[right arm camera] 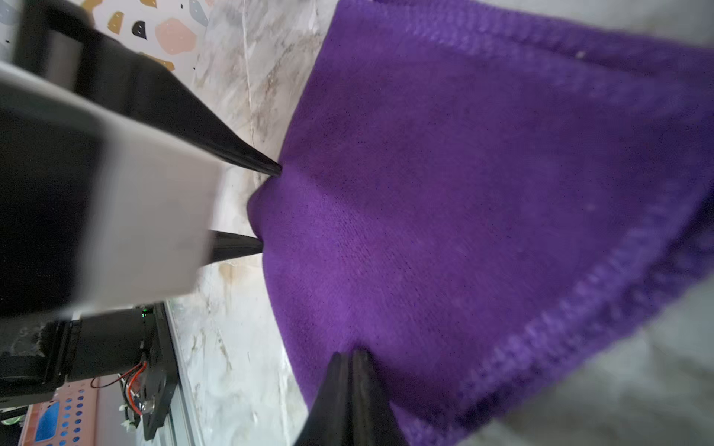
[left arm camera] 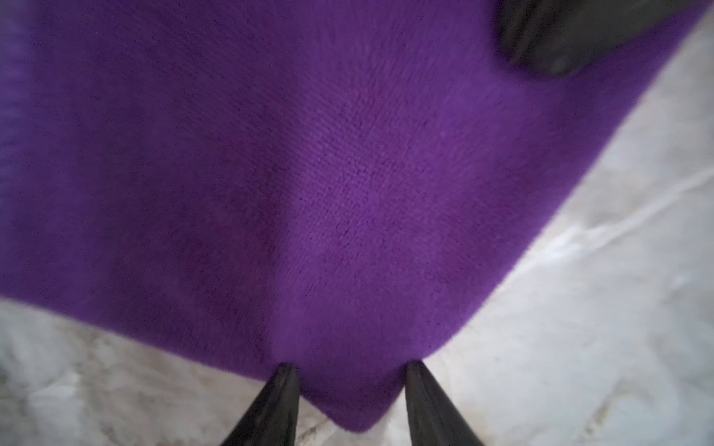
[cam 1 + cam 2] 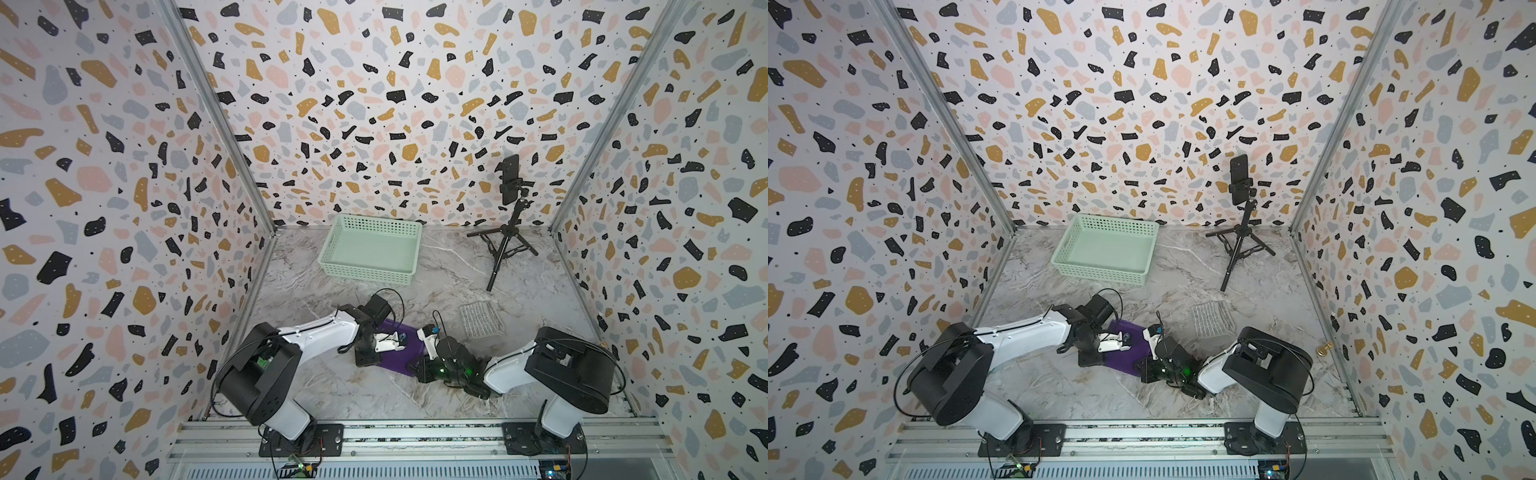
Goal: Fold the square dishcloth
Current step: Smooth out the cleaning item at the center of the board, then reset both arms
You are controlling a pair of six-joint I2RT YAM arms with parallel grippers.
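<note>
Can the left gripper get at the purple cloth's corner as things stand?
Probably yes: the left gripper is open, its fingers either side of a corner of the cloth, with nothing in between. The right gripper pinches another edge, clear of it.

Both top views look down from high above the aluminium base rail (image 3: 415,434), facing the terrazzo-patterned back wall (image 3: 374,104) and taking in the whole grey marbled counter (image 3: 436,266); they share nearly everything, offset slightly sideways. The left wrist camera sits very close over the purple knitted square dishcloth (image 2: 309,173), looking past the left end effector (image 2: 349,365). The right wrist camera, equally close and blurred, looks past the right end effector (image 1: 349,353) across that dishcloth, seemingly facing the left end effector.
</note>
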